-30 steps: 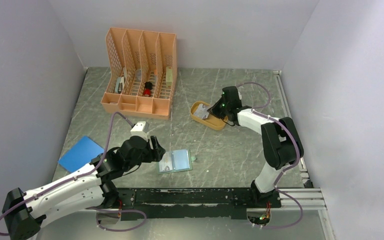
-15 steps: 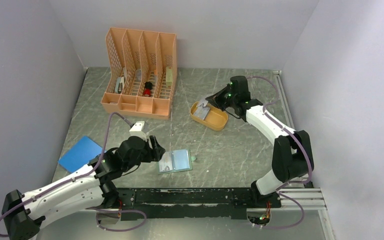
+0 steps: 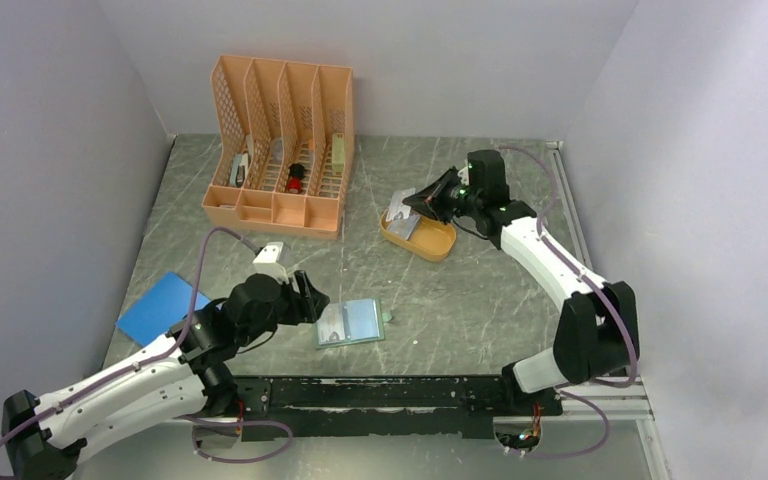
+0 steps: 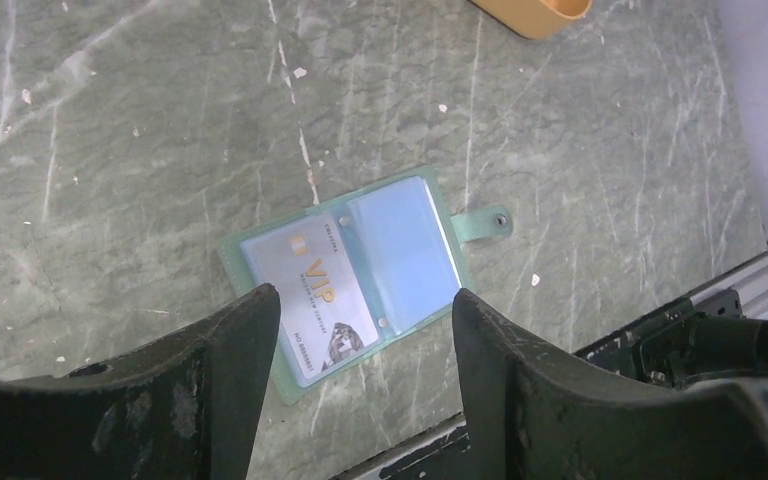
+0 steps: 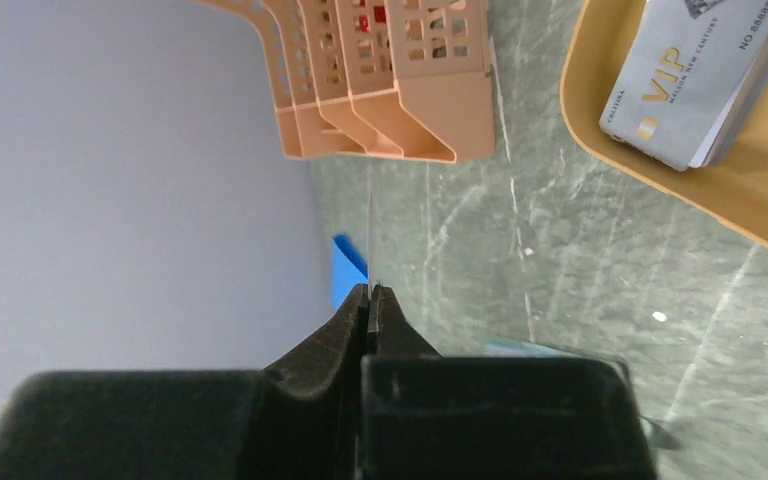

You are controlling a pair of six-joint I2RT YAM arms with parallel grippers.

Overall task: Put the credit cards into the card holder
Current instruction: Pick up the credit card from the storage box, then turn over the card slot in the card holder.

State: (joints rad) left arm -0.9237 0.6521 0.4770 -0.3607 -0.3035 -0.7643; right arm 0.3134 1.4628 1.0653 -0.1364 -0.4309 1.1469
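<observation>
Pinching one card by its edge, the right jaws are shut on it and hold it high over the left end of the tray. In the right wrist view that card shows only as a thin line sticking out past the closed tips. More cards lie stacked in the tray, grey with gold VIP lettering, the top one face up.

The holder lies open and flat on the counter near its front edge, well apart from the tray. Its pale teal inside faces up, and the snap tab sticks out to one side. One VIP card sits in a clear pocket of one half. The other half's pocket looks pale blue, and I cannot tell whether it holds anything.

The left jaws stand wide and hold nothing, hovering above the counter just left of the holder. In the left wrist view the two fingers frame the holder's near edge without touching it.

A peach rack stands at the back left, and a blue sheet lies flat near the counter's left edge.
</observation>
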